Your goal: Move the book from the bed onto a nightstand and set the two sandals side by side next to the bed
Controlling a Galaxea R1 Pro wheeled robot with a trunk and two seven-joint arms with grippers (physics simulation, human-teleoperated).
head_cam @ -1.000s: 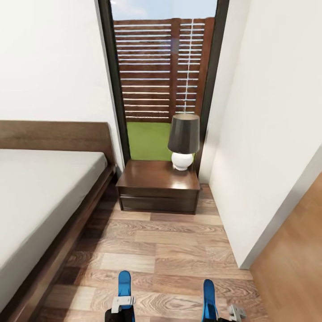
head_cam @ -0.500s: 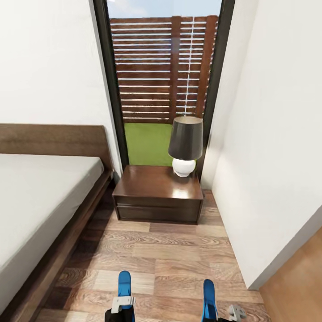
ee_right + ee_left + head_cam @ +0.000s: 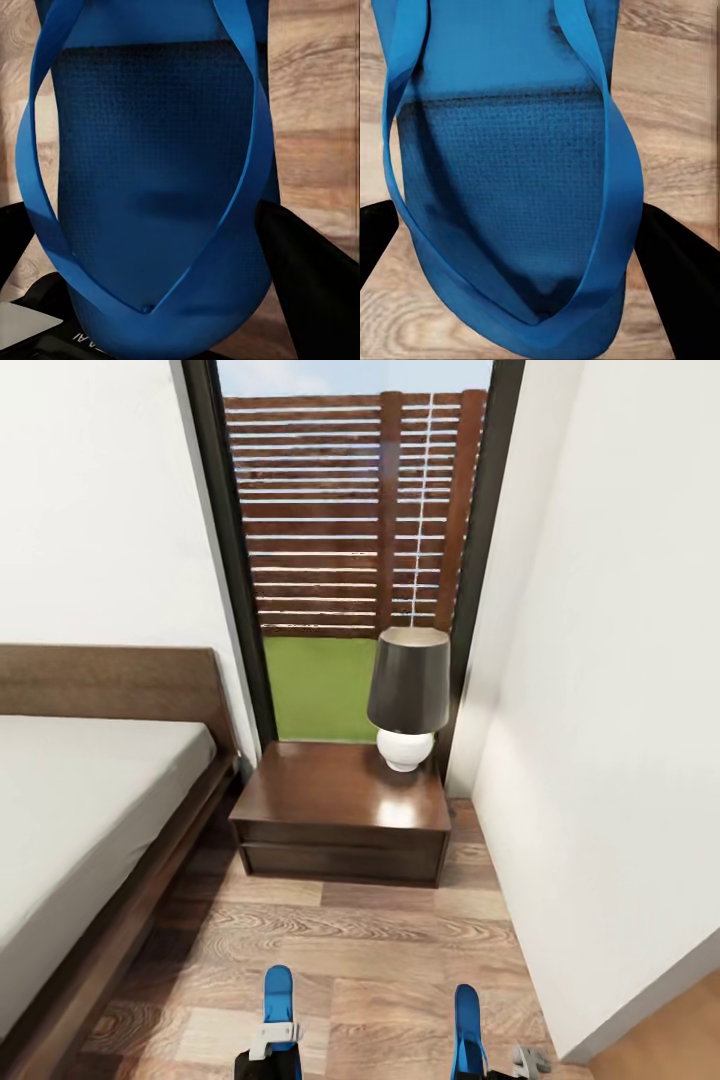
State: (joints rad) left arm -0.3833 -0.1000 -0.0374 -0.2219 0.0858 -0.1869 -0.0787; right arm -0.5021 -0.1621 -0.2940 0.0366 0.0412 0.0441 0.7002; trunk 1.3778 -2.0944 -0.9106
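I hold both arms low, each gripper clamping a sandal: left sandal (image 3: 278,1000), right sandal (image 3: 466,1015), above the floor (image 3: 380,950) beside the bed (image 3: 90,800). The nightstand (image 3: 340,800) now looks nearer than before.

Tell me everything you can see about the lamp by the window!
The lamp has a dark grey shade, wider at the bottom than the top, on a round white base that looks smooth and shiny. It stands upright on the back right corner of the dark brown nightstand, in front of the tall window. Nothing else touches it. It does not look switched on.
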